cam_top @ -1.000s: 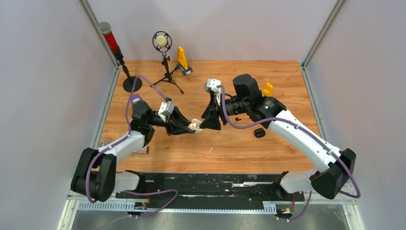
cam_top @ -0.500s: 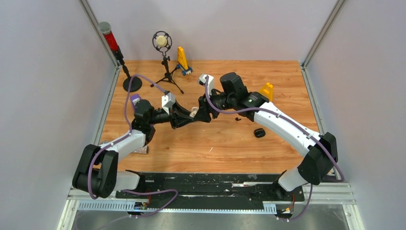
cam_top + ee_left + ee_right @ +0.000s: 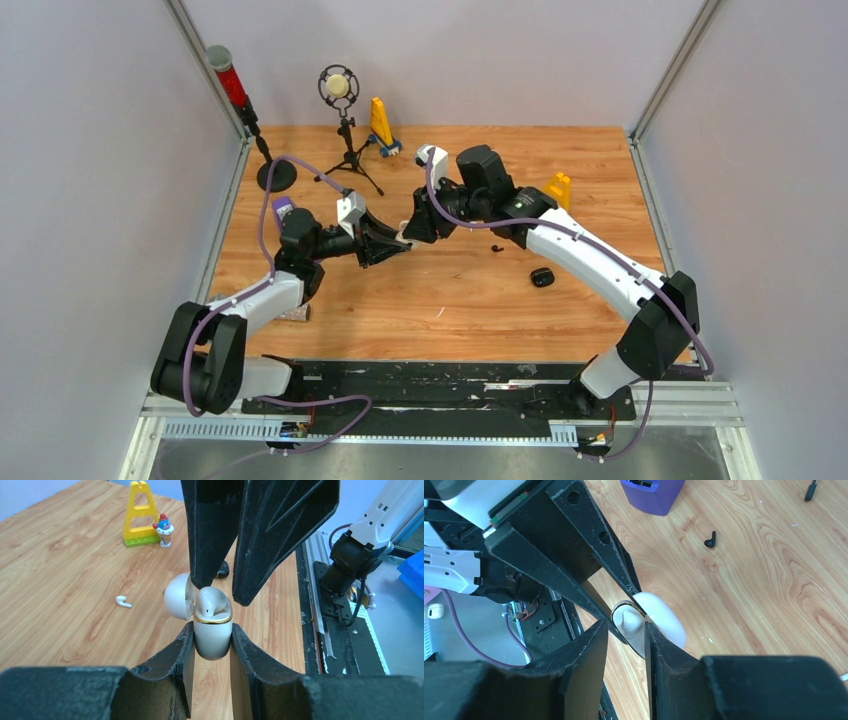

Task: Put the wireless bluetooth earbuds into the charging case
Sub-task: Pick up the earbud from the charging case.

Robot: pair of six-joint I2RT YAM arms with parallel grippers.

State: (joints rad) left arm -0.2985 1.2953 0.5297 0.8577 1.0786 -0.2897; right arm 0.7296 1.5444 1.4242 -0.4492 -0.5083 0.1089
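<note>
My left gripper (image 3: pixel 212 630) is shut on the white charging case (image 3: pixel 212 642), which has a gold rim and is held off the table with its lid (image 3: pixel 176 597) open. A white earbud (image 3: pixel 210 602) sits in the case's mouth. My right gripper (image 3: pixel 626 627) is open, its fingers (image 3: pixel 210 535) straddling that earbud (image 3: pixel 631 620) from above; one tip touches it. The grippers meet at mid-table in the top view (image 3: pixel 403 238). A second white earbud (image 3: pixel 122 601) lies on the wood. Two black earbuds (image 3: pixel 710 540) lie apart on the table.
A black case (image 3: pixel 541 277) lies right of centre, near a black earbud (image 3: pixel 497 249). A yellow block (image 3: pixel 558 186), a microphone tripod (image 3: pixel 345 140), a yellow wedge (image 3: pixel 381 122) and a red lamp stand (image 3: pixel 240 100) are at the back. A purple box (image 3: pixel 654 492) sits by the left arm.
Both grippers have moved together away from the near edge and slightly left, the case still held in the left one. The right arm has stretched further over.
</note>
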